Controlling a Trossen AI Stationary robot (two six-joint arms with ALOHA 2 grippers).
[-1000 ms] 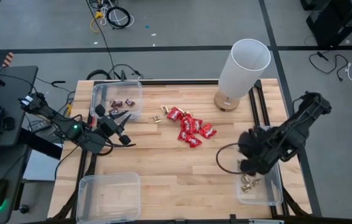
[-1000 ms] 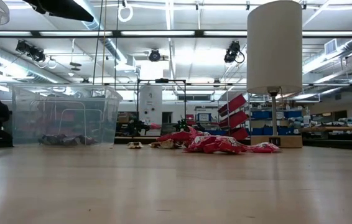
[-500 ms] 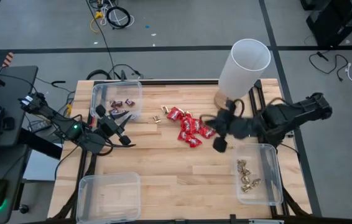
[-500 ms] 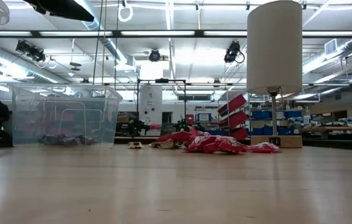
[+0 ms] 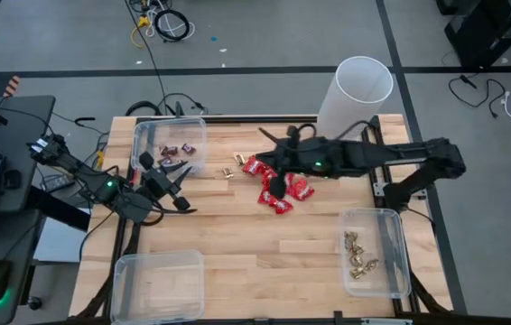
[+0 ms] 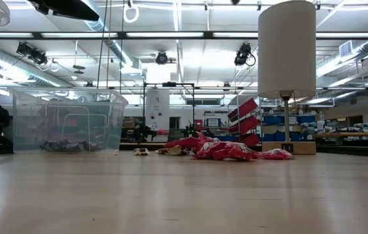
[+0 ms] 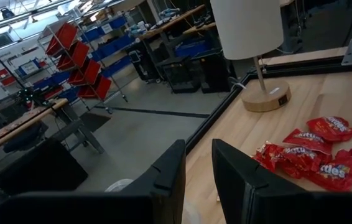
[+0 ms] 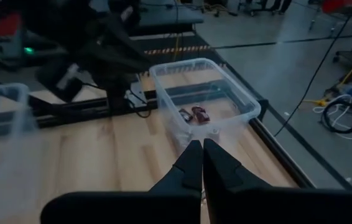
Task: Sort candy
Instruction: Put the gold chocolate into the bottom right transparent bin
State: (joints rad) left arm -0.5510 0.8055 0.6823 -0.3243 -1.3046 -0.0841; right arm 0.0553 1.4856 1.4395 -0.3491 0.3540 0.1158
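Observation:
The candy lies in several places. A pile of shiny red packets (image 5: 284, 188) (image 6: 226, 149) (image 7: 316, 152) rests on the wooden table's middle. A few gold-foil pieces (image 5: 228, 171) lie just left of it, and more (image 5: 357, 255) lie in the near right bin. Dark purple-brown bars (image 5: 179, 149) (image 8: 194, 114) lie in the far left bin. My right gripper (image 5: 274, 181) (image 8: 198, 155) hangs shut over the red pile and points toward the far left bin, with nothing seen between its fingers. My left gripper (image 5: 176, 185) (image 7: 199, 168) waits beside the far left bin, its fingers a narrow gap apart and nothing seen between them.
Three clear plastic bins stand on the table, at the far left (image 5: 170, 144) (image 6: 67, 120), near left (image 5: 158, 284) and near right (image 5: 375, 253). A white lamp (image 5: 353, 99) (image 6: 287, 52) on a wooden base stands at the far right. Bare wood lies between the pile and the near edge.
My right gripper has swung from above the near right bin toward the table's far left, ending over the red pile. It has tipped up from pointing down to nearly level.

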